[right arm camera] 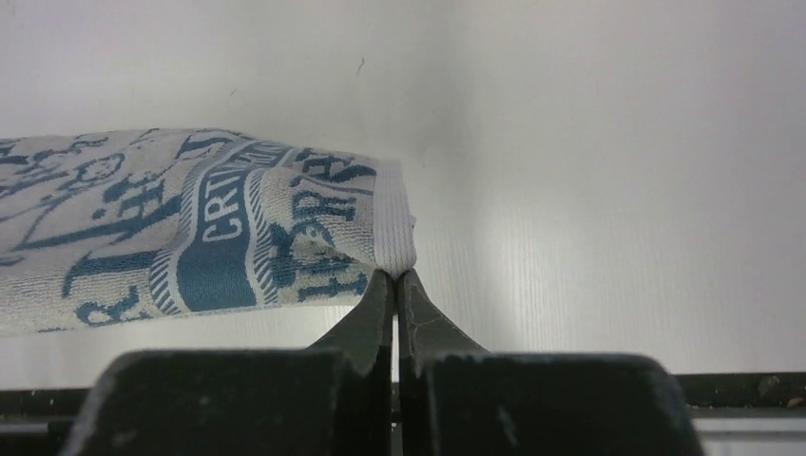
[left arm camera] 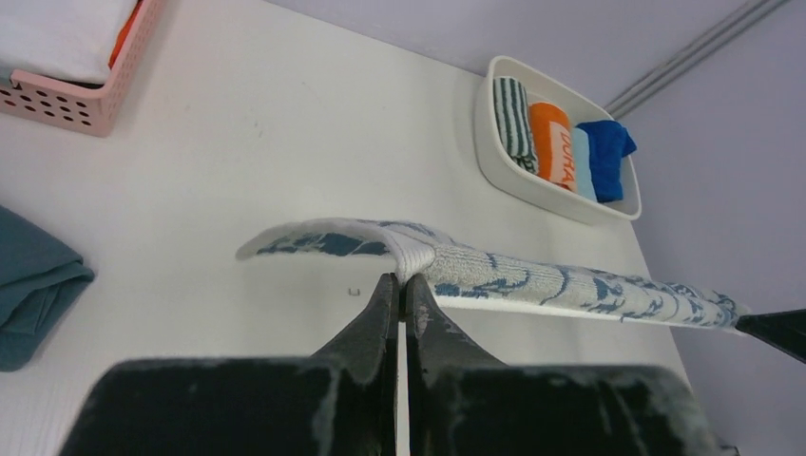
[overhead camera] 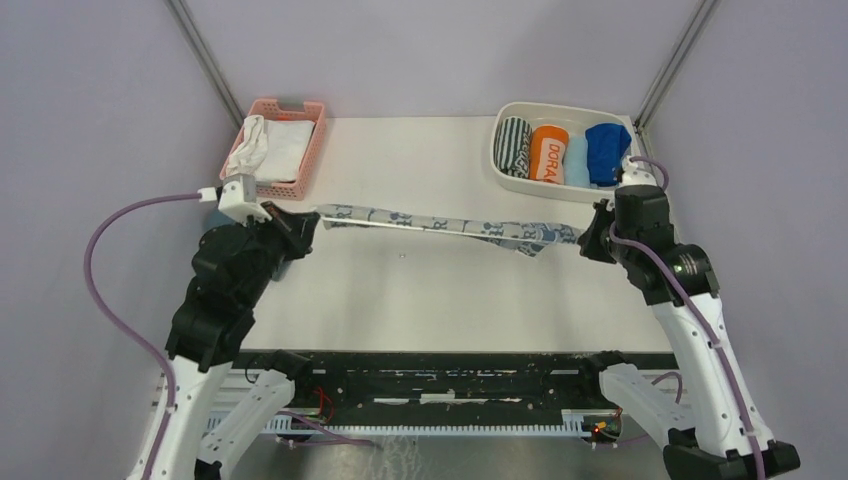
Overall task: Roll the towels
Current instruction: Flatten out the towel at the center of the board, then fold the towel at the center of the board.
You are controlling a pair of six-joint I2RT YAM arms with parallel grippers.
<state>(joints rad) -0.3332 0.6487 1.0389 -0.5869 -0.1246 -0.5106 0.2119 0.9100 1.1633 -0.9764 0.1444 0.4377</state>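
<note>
Patterned towel point(overhead camera: 440, 222) x1 (held taut), blue towels point(overhead camera: 577, 162) point(overhead camera: 607, 150) x2.

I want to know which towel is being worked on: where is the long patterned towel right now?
In the top view, the patterned towel is stretched above the table's middle, its ends pinched by the left gripper and the right gripper.

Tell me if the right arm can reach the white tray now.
Probably yes: the white tray lies just beyond the right gripper, nothing between. But that gripper is shut on the patterned towel, stretched to the left gripper, so its jaws are busy.
</note>
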